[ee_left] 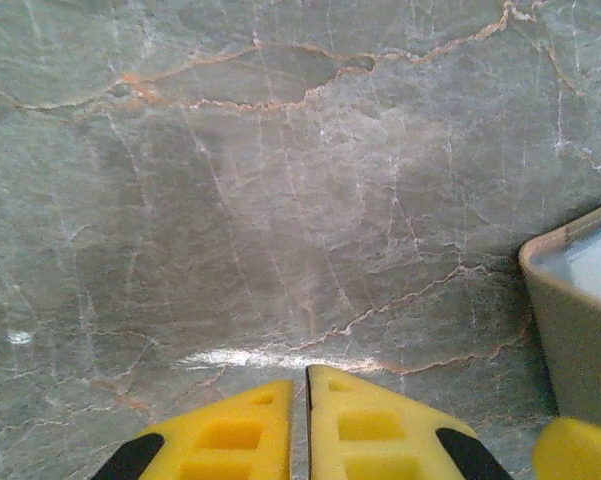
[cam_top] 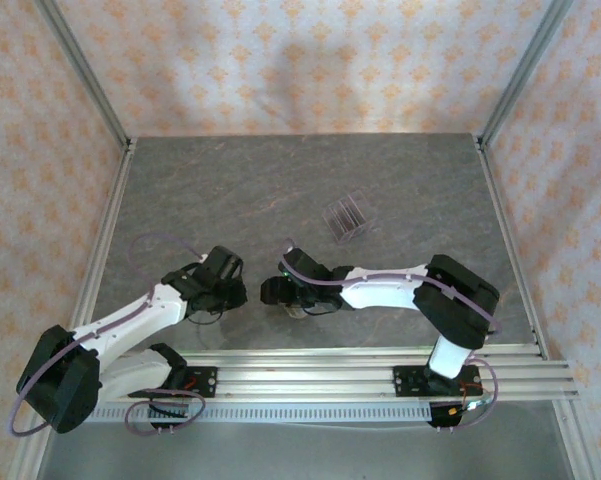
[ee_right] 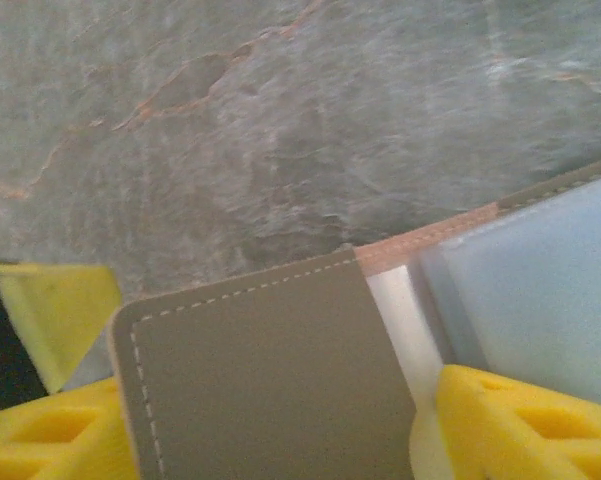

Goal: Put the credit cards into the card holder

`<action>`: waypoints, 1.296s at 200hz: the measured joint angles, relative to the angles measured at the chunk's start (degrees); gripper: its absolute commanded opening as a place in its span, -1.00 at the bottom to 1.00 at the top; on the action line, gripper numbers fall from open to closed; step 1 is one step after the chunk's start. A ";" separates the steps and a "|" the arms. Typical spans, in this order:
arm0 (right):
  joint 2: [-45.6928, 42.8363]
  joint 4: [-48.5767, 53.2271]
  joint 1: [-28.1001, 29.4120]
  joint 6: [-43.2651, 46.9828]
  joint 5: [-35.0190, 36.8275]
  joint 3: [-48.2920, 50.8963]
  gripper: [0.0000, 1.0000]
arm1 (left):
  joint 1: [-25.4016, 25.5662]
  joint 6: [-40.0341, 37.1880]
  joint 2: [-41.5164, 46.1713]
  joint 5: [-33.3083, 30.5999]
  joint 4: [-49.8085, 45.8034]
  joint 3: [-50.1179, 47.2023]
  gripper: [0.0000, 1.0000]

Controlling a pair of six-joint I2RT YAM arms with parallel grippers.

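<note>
- The card holder [ee_right: 250,340] lies on the table [cam_top: 280,180], near its front edge, about midway across.
- My right claw [ee_right: 275,400] stands over the card holder, one finger on either side of its flap.
- My left claw [ee_left: 307,378] sits just left of the card holder, not touching it.
- The rack [cam_top: 347,217] stands behind the card holder, a little to its right, well apart.

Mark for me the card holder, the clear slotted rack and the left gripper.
card holder [ee_right: 260,390], right wrist view, on its olive-brown stitched flap.
clear slotted rack [cam_top: 348,217], top external view, on its middle slots.
left gripper [ee_left: 306,380], left wrist view, at the slit between its yellow fingertips.
</note>
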State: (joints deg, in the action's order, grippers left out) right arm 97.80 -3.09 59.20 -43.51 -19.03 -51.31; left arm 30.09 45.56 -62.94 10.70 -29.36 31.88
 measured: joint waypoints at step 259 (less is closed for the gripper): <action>-0.11 -29.90 -7.26 -15.47 -4.68 14.78 0.55 | 6.01 -2.12 -18.14 5.49 11.63 6.95 -0.83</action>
State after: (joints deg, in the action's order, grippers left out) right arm 97.69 -32.99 51.94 -58.98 -23.70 -36.53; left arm 36.10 43.44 -81.08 16.19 -17.74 38.83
